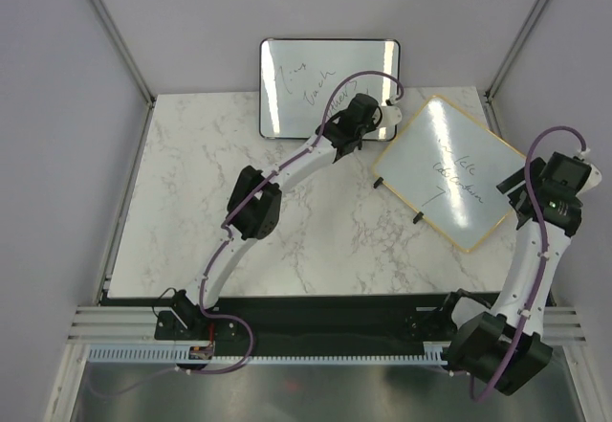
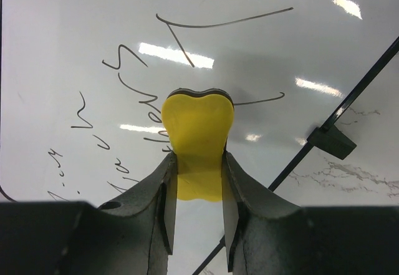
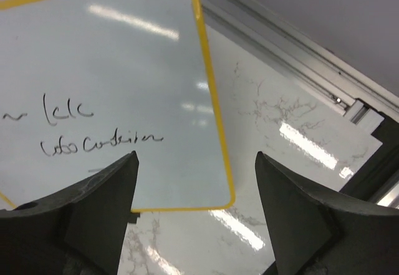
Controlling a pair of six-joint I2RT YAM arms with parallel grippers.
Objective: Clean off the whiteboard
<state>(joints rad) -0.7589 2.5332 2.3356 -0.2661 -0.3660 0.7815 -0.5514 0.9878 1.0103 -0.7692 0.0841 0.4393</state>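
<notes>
The whiteboard (image 1: 449, 175) with the tan wooden frame lies tilted at the right of the table and has black handwriting on it. It also shows in the right wrist view (image 3: 124, 63), with one rounded corner between my fingers. My right gripper (image 1: 553, 192) (image 3: 196, 181) is open and empty, above the board's right corner. My left gripper (image 1: 375, 121) (image 2: 198, 181) is shut on a yellow eraser (image 2: 198, 128). It holds the eraser over the lower right part of the black-framed whiteboard (image 1: 330, 85) (image 2: 75, 50), which also carries writing.
The marble table (image 1: 210, 202) ends at grey walls at the back and sides. The black-framed board leans on the wall at the table's far edge. Its frame (image 2: 361, 88) runs diagonally at the right of the left wrist view. A metal rail (image 3: 293, 57) lies past the tan board.
</notes>
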